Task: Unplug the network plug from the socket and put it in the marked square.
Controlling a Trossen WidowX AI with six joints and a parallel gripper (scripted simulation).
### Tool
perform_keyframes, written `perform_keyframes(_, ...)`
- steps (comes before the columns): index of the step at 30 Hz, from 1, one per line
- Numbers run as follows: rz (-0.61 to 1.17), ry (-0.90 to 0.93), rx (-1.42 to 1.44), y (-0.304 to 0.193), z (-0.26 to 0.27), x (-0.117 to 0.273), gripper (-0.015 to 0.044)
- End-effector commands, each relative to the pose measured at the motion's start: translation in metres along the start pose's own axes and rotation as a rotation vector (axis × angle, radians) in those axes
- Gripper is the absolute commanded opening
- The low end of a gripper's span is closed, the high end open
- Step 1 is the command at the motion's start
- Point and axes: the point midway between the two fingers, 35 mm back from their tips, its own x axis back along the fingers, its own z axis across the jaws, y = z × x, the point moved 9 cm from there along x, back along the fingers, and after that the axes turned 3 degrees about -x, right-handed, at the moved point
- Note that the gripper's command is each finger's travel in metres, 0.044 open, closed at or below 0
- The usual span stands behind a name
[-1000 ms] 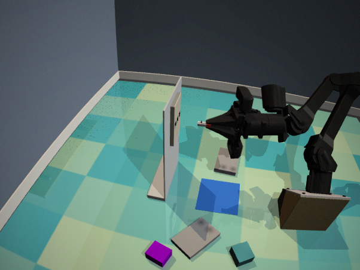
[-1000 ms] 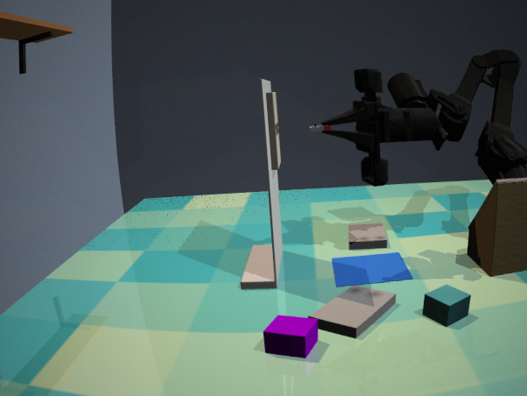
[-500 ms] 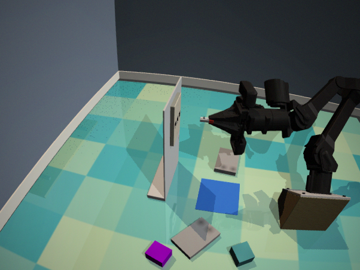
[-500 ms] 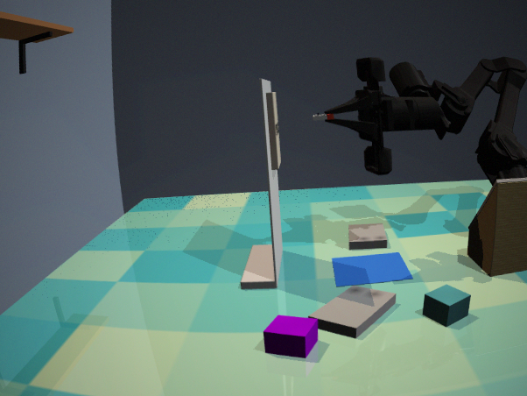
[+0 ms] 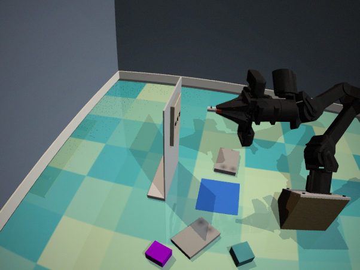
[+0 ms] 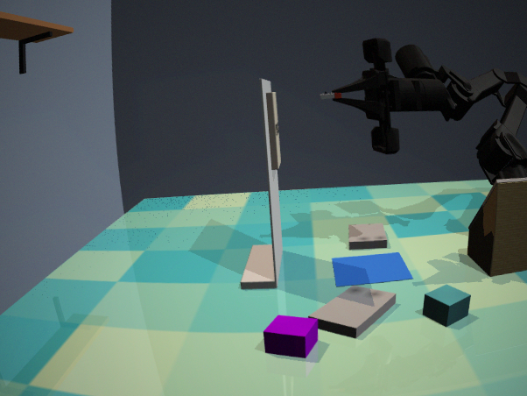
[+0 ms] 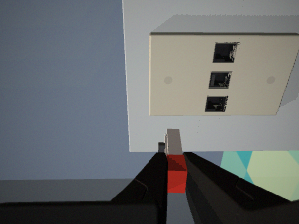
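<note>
The plug, light grey with a red rear part (image 5: 219, 110) (image 6: 337, 95) (image 7: 177, 173), is out of the socket and in the air, pointing at the upright panel (image 5: 171, 167) (image 6: 274, 210) (image 7: 142, 89) with a gap between them. My gripper (image 5: 218, 110) (image 6: 336, 95) (image 7: 173, 161) is shut on the plug's red part, high above the table. The beige socket plate (image 5: 172, 128) (image 6: 272, 131) (image 7: 189, 59) on the panel shows three dark openings in the wrist view. The marked blue square (image 5: 221, 197) (image 6: 376, 268) lies on the table, below my gripper and toward the top and exterior views.
One flat beige block (image 5: 228, 159) (image 6: 368, 232) lies behind the square, another (image 5: 194, 237) (image 6: 350, 311) in front. A purple block (image 5: 158, 252) (image 6: 289, 328) and a teal block (image 5: 243, 252) (image 6: 446, 302) stand nearer the cameras. A wall shelf (image 6: 35, 27) is at upper left.
</note>
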Motion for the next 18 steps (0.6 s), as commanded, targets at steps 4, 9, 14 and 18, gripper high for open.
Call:
perform_keyframes(4, -0.010, -0.008, -0.013, 0.000, 0.007, 0.003, 0.0000)
perform_keyframes(9, -0.007, -0.106, -0.062, -0.005, -0.002, -0.003, 0.0000)
perform_keyframes(14, -0.012, -0.207, -0.107, -0.011, -0.011, -0.009, 0.0000)
perform_keyframes(18, -0.022, -0.287, -0.138, -0.016, -0.018, -0.014, 0.0000)
